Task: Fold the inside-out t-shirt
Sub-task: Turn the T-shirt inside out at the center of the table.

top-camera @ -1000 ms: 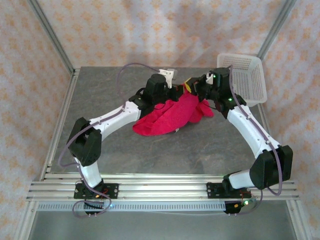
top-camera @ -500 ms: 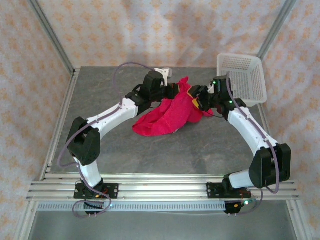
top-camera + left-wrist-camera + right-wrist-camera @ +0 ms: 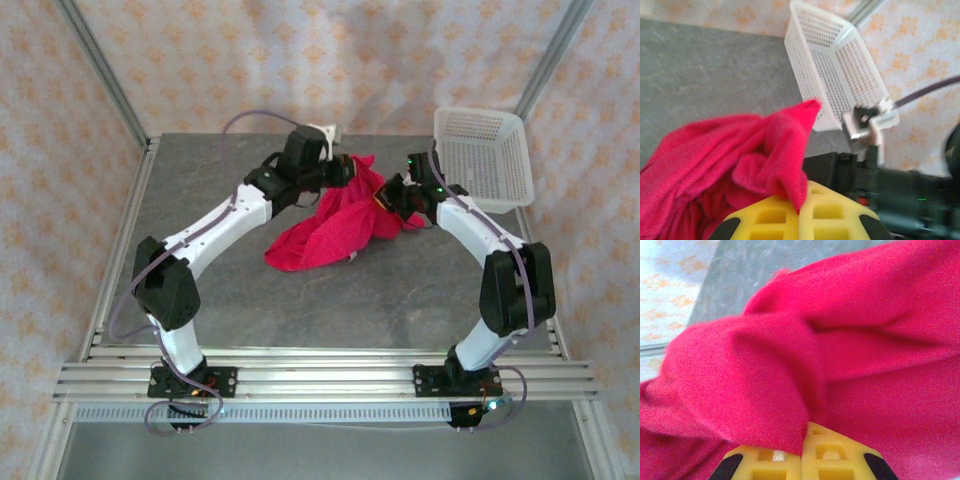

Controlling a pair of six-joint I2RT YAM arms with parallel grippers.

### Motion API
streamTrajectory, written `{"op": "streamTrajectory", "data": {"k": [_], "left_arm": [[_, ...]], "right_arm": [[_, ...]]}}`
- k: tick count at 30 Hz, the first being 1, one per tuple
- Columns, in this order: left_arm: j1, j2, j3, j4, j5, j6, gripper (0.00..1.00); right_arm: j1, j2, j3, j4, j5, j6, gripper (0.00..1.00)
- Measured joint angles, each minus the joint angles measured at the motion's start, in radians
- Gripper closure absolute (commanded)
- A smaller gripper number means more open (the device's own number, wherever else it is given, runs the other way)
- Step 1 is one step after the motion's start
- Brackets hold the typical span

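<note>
Fabric note: crimson t-shirt point(image 3: 330, 232) lies bunched mid-table point(image 3: 300, 300), its far edge lifted. Left gripper point(image 3: 800, 207) and right gripper point(image 3: 803, 440) each pinch a fold of cloth. Judged soft, light and limp, so it will sag; better held at shoulder seams or hem corners. Basket point(image 3: 495, 160) beyond.

White mesh basket point(image 3: 485, 160) stands just beyond and to the right of the right gripper point(image 3: 388, 200), on a grey table point(image 3: 420, 290) before an orange-patterned backdrop point(image 3: 330, 60).
</note>
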Motion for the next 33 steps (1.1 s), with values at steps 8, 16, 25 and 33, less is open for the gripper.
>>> {"op": "streamTrajectory", "data": {"k": [8,16,25,33], "left_arm": [[0.132,-0.076,0.128,-0.22,0.007,-0.045,1.0],[0.117,-0.157,0.06,-0.236,0.07,-0.107,1.0],[0.123,-0.159,0.131,-0.212,0.025,-0.151,1.0],[0.013,-0.126,0.182,-0.193,-0.052,-0.211,1.0]], "right_arm": [[-0.121,-0.126,-0.267,0.052,0.035,-0.069,1.0],[-0.096,-0.13,-0.285,0.011,0.089,-0.134,0.85],[0.058,-0.309,-0.154,-0.156,0.248,-0.167,0.38],[0.188,-0.388,-0.227,0.167,0.103,-0.028,0.33]]}}
